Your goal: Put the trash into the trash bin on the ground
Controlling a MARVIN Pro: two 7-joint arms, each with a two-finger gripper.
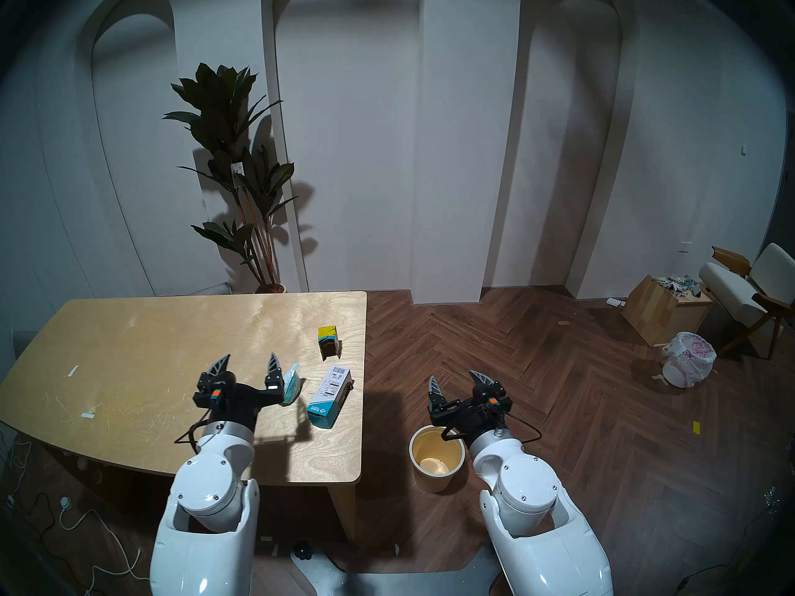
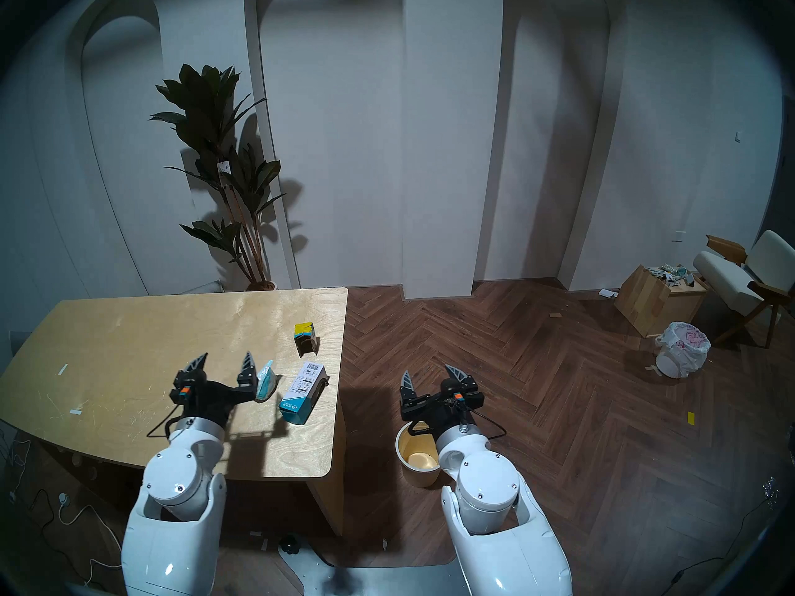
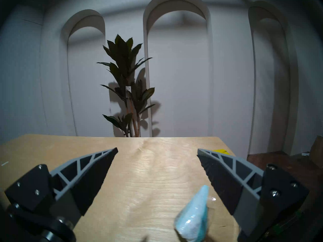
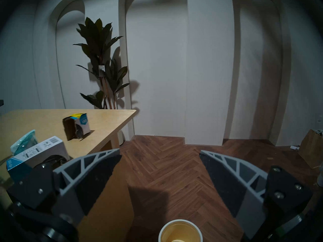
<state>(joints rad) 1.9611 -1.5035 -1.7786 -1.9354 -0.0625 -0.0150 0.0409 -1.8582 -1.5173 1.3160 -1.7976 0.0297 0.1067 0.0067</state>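
Observation:
On the wooden table, near its right edge, lie a long white-and-teal carton with a barcode label, a small black-and-yellow box behind it, and a soft teal-white pouch to the carton's left. My left gripper is open and empty above the table. The pouch sits low by its right finger; I cannot tell if they touch. My right gripper is open and empty over the floor, above the cream-yellow round trash bin. In the right wrist view the bin is at the bottom edge.
A potted plant stands behind the table. Far right on the floor are a light-wood box with scraps, a white bin with a pink-printed bag and a chair. Cables lie on the floor at the left.

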